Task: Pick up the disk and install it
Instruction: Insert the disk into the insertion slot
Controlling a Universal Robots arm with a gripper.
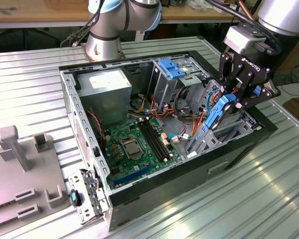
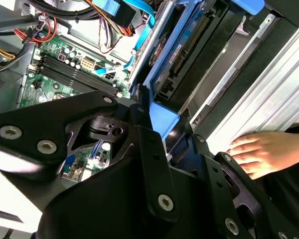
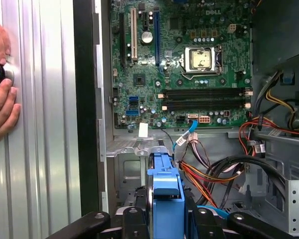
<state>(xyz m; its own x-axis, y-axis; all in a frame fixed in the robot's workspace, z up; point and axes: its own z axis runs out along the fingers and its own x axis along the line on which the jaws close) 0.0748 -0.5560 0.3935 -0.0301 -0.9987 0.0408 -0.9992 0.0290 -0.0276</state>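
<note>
A ribbed metal tabletop (image 1: 249, 199) carries an open computer case (image 1: 189, 174) lying on its side. Inside lie a green circuit board (image 1: 134, 144) and a grey metal box (image 1: 107, 92) with a white label. At the exterior view's right, the black claw (image 1: 239, 92) is closed on the disk (image 1: 217, 114), gripping its blue frame on both sides. The disk hangs tilted, upper end in the claw and lower end down inside the case, beside bundled orange and red cables. Both wrist views show the blue frame (image 3: 165, 199) pinched between the dark fingers (image 3: 199, 224). A person's hand (image 2: 261, 152) rests flat on the tabletop just outside the case.
</note>
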